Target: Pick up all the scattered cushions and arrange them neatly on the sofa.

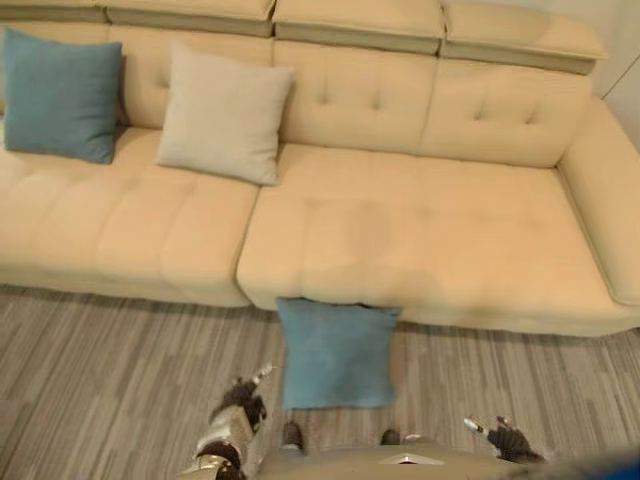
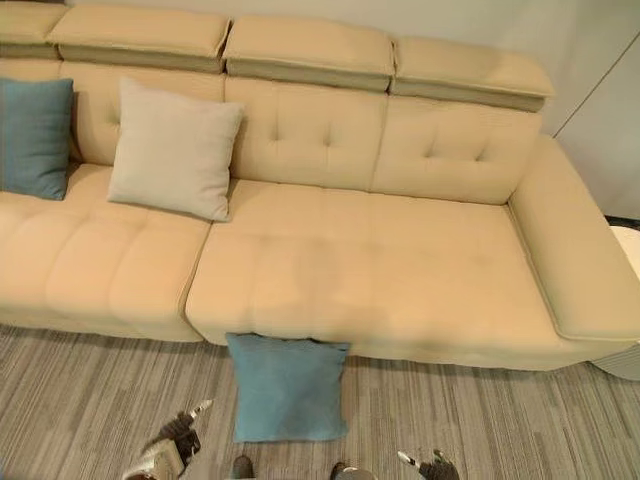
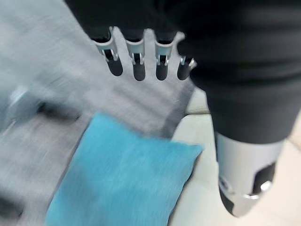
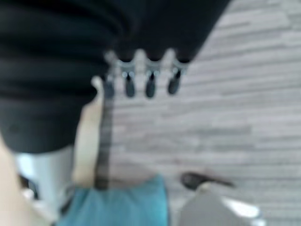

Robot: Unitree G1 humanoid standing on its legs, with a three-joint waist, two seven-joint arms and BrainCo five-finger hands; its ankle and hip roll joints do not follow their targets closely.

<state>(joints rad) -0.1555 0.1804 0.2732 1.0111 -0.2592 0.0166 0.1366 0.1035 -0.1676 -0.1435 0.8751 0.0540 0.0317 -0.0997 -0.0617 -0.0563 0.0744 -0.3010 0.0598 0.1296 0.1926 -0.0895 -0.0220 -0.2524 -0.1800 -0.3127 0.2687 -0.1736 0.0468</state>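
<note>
A living room, by the look of what's before me.
I face a long cream button-tufted upholstered sofa (image 1: 400, 230) with 2 square fabric cushions on it, standing on grey striped wood-look flooring (image 1: 110, 380) by a pale wall (image 2: 590, 60).

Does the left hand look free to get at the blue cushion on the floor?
Probably yes. The left hand, fingers open, hangs just beside the floor cushion, which leans against the sofa front, with only bare floor between them.

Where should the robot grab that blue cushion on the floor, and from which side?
Probably by its two side edges, one hand each. The blue floor cushion leans against the sofa front, between the left hand and right hand, so both sides look free to reach from either flank.
</note>
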